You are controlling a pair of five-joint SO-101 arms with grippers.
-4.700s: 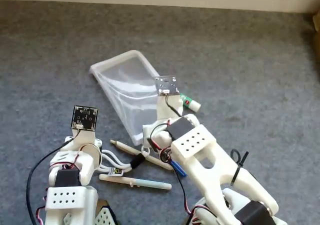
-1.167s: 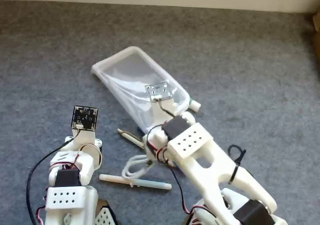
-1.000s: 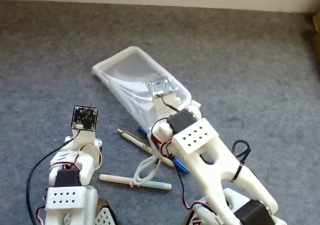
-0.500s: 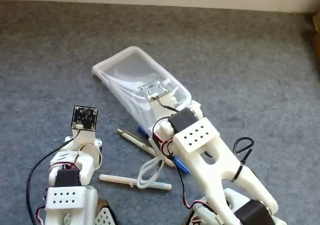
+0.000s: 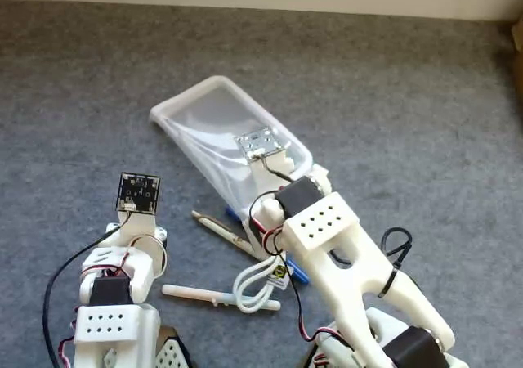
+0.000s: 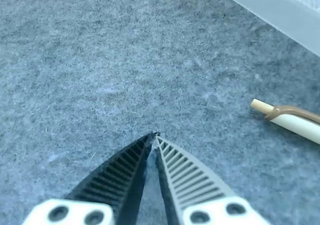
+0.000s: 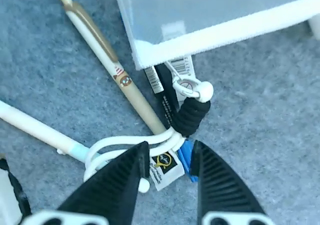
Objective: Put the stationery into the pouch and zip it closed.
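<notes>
Two spread jaws of the right gripper (image 7: 170,144) hang directly over the coiled white cable (image 7: 112,147), which lies just short of the translucent white pouch (image 7: 200,10) across the long beige pen (image 7: 107,55). The left gripper (image 6: 155,135), jaws pressed together, sits farther off.

We are noting soft, even light, faint shadows, and mild glare on the pouch (image 5: 200,110) at eleven o'clock.

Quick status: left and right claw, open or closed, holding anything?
Left claw: closed, holding nothing.
Right claw: open, low over the white cord, not gripping it.
</notes>
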